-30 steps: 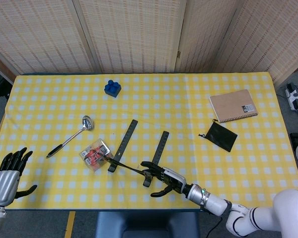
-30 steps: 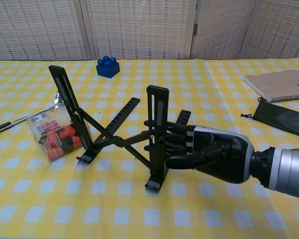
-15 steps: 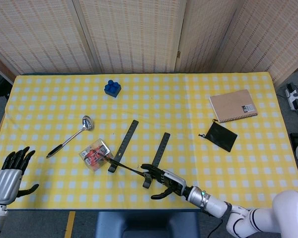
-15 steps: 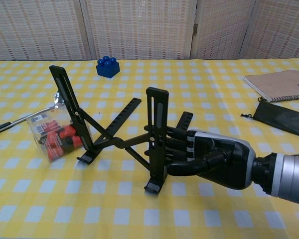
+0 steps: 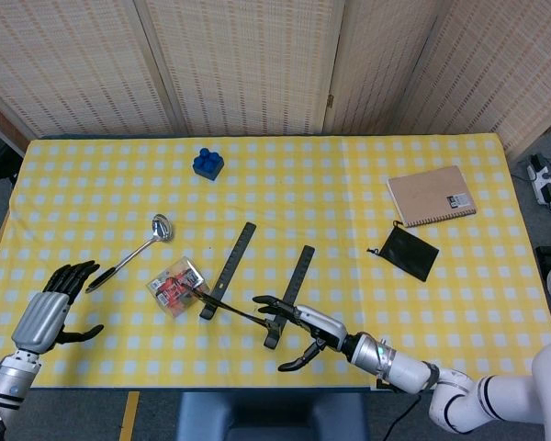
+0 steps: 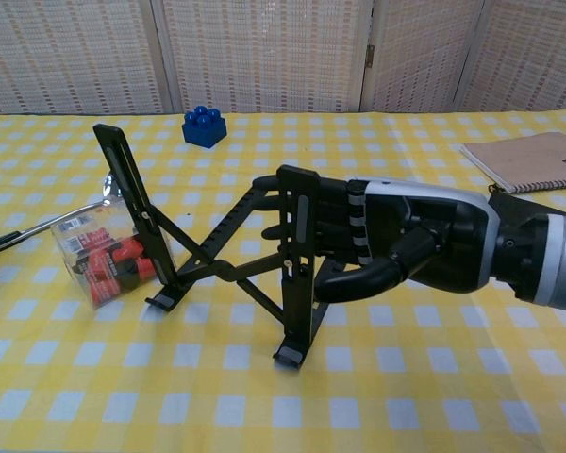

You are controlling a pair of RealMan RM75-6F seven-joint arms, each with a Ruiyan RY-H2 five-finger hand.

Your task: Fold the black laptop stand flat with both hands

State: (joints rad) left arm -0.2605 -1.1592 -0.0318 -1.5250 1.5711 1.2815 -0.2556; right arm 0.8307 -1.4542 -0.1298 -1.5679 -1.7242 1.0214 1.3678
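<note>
The black laptop stand [image 6: 217, 247] sits unfolded near the front-middle of the yellow checked table [image 5: 349, 202], its two uprights raised and its crossed struts spread. A clear packet of red items [image 6: 102, 257] lies just beside the left upright, at about nine o'clock from the stand.

Over the last second the right hand [image 6: 396, 245] has risen from low behind the right upright to level with its top. Its fingers [image 6: 311, 212] now reach past the bar at about three o'clock, slightly apart, with the thumb curled beneath. Whether they clamp the bar or only rest against it cannot be told; no firm grip shows.

The left hand [image 5: 53, 308] has also moved. It has come up from the front-left corner onto the table edge, at about nine o'clock from the stand and well apart from it, just below the ladle [image 5: 129, 255]. Its fingers are spread and hold nothing.

Judging by this, folding has not begun. The right hand seems to be setting up a purchase on its upright, while the left hand likely must cross to the other upright before both can press the frame flat.
</note>
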